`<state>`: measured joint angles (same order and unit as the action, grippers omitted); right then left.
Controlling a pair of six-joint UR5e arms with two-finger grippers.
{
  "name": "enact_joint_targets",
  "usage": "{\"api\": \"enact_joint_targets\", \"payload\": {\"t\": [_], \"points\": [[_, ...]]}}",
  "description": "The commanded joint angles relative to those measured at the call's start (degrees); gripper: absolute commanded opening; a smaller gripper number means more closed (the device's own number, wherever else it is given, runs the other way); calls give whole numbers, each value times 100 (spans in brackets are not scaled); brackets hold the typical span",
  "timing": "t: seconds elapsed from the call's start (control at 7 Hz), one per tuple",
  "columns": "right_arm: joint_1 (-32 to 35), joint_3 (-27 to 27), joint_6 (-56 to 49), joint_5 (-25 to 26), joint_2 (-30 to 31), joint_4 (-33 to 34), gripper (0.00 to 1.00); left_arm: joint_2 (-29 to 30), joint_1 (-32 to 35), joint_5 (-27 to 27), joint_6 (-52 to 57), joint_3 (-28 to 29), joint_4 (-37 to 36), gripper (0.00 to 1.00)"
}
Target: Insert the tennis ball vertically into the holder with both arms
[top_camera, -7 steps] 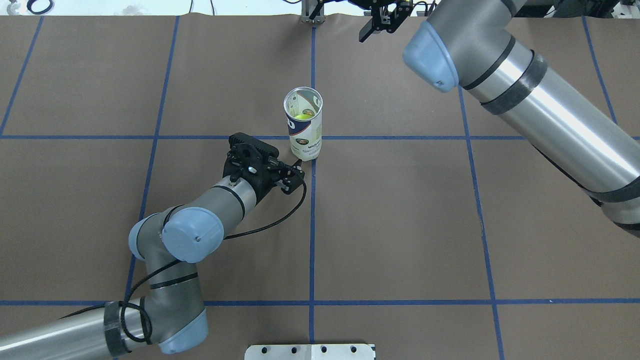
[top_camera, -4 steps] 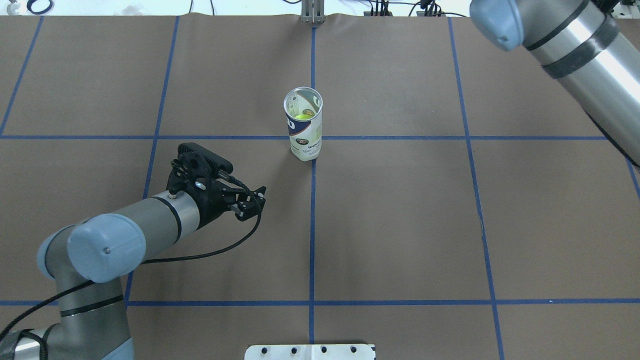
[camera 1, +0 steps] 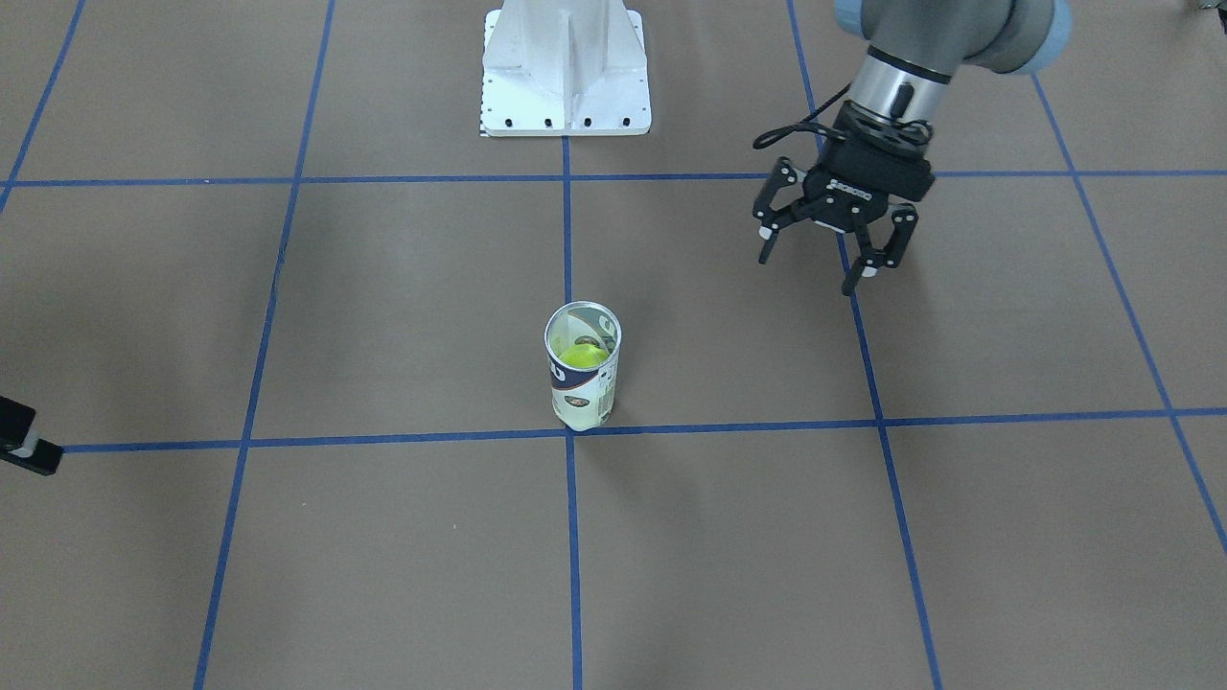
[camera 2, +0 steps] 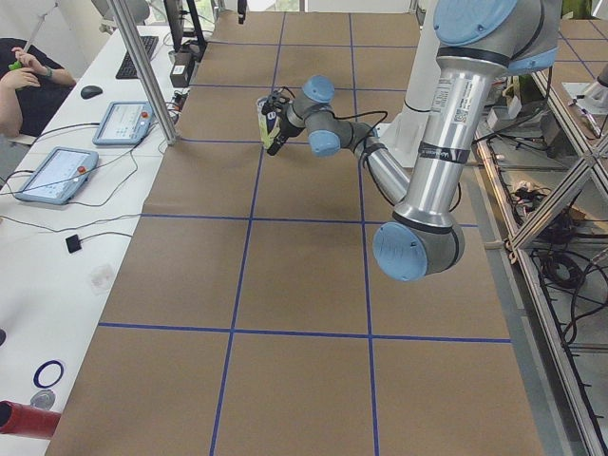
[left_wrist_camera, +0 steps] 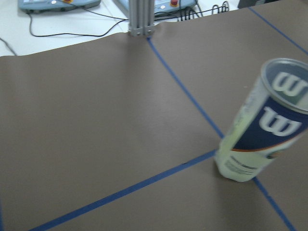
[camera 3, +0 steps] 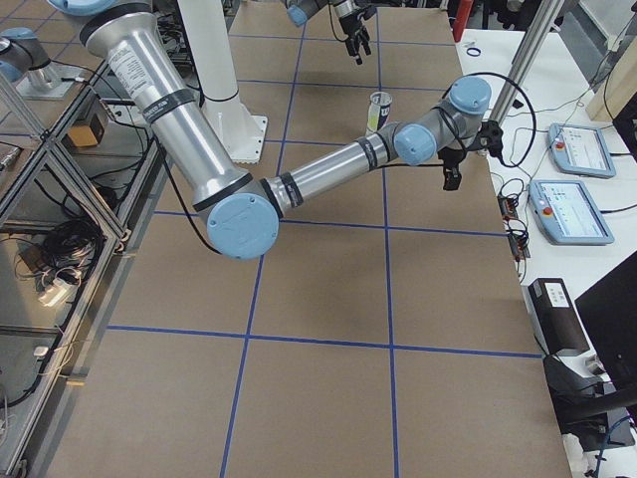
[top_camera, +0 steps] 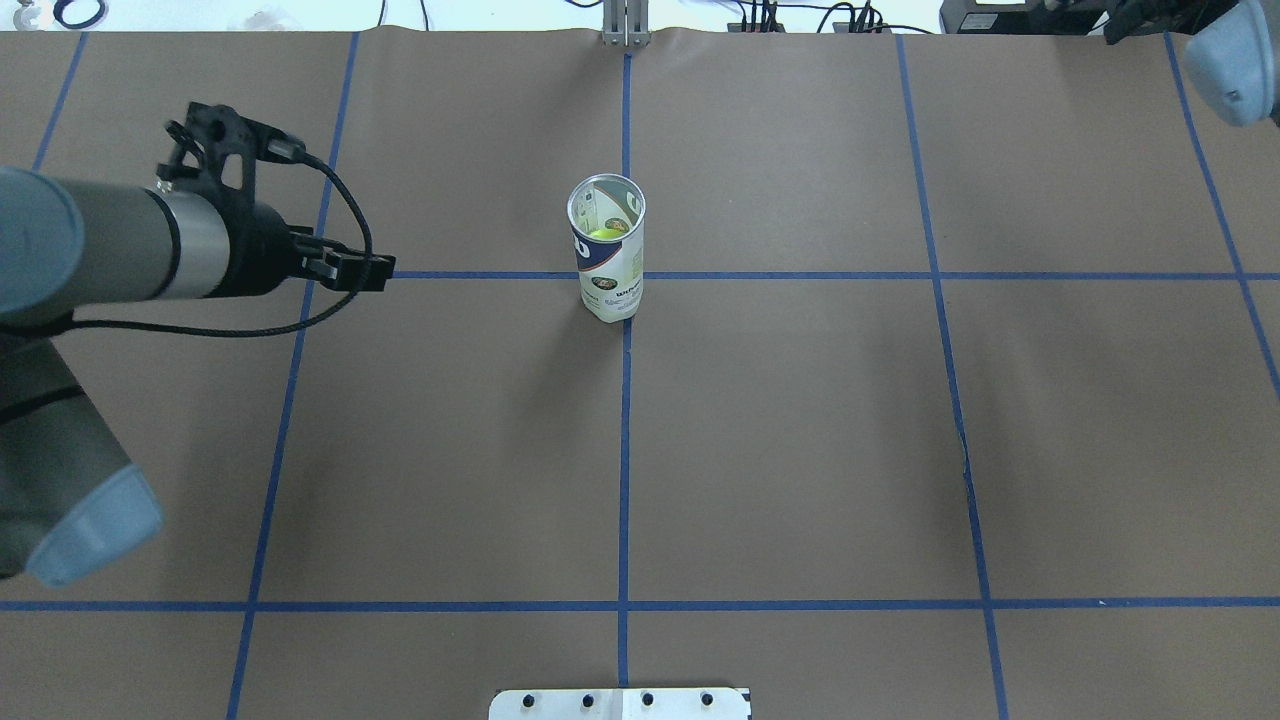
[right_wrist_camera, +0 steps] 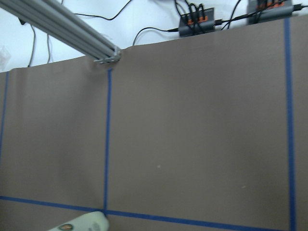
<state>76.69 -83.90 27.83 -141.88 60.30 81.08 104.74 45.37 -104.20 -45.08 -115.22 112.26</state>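
Note:
The holder (top_camera: 607, 262), a clear can with a navy and white label, stands upright at the table's middle on a blue tape crossing. It also shows in the front view (camera 1: 582, 374) and the left wrist view (left_wrist_camera: 262, 130). A yellow-green tennis ball (top_camera: 604, 234) (camera 1: 583, 356) lies inside it. My left gripper (camera 1: 813, 259) hangs open and empty, well off to the holder's left (top_camera: 368, 270). My right gripper (camera 3: 453, 171) is out near the table's far right corner, and it is open.
The white pedestal base (camera 1: 566, 67) sits at the robot's side of the table. An aluminium post (top_camera: 625, 25) stands at the far edge. Control tablets (camera 3: 580, 149) lie beyond the far edge, and a person (camera 2: 19, 85) sits there.
My left gripper has drawn away from the holder's base, leftwards and then farther back. The right arm has swung out to the far right corner. The holder and ball have not moved.

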Motion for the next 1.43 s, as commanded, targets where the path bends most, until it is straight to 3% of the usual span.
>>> {"api": "enact_joint_targets", "payload": {"t": [0.0, 0.14, 0.29, 0.43, 0.57, 0.71, 0.86, 1.0, 1.14, 1.29], "points": [[241, 6, -1344, 46, 656, 512, 100, -85, 1023, -759, 1151, 52, -1410, 99], [285, -3, -2107, 491, 1007, 889, 100, 2, 1653, -942, 1438, 139, -2314, 99], [294, 23, -3063, 1043, 1445, 1484, 100, -15, 2390, -1823, 1588, 488, -2653, 100], [425, -29, -3464, 1118, 1685, 1438, 100, -58, 2972, -2780, 2939, 918, -2744, 99], [426, 23, -3494, 1189, 1730, 1429, 100, -120, 3621, -3355, 3822, 1401, -2797, 100], [557, 14, -3529, 1155, 2018, 1394, 100, -147, 3889, -3448, 3988, 1954, -2789, 100], [758, 23, -3469, 1128, 2238, 906, 100, -251, 4118, -3449, 3989, 2438, -2780, 99], [1082, -20, -3477, 980, 2397, 840, 100, -383, 4233, -3423, 4007, 2634, -2736, 99], [1407, -64, -3486, 561, 2564, 822, 100, -401, 4339, -3057, 4303, 2792, -2745, 99], [1663, -422, -3486, 600, 2644, 927, 100, -428, 4357, -2810, 4375, 2794, -2762, 100]]}}
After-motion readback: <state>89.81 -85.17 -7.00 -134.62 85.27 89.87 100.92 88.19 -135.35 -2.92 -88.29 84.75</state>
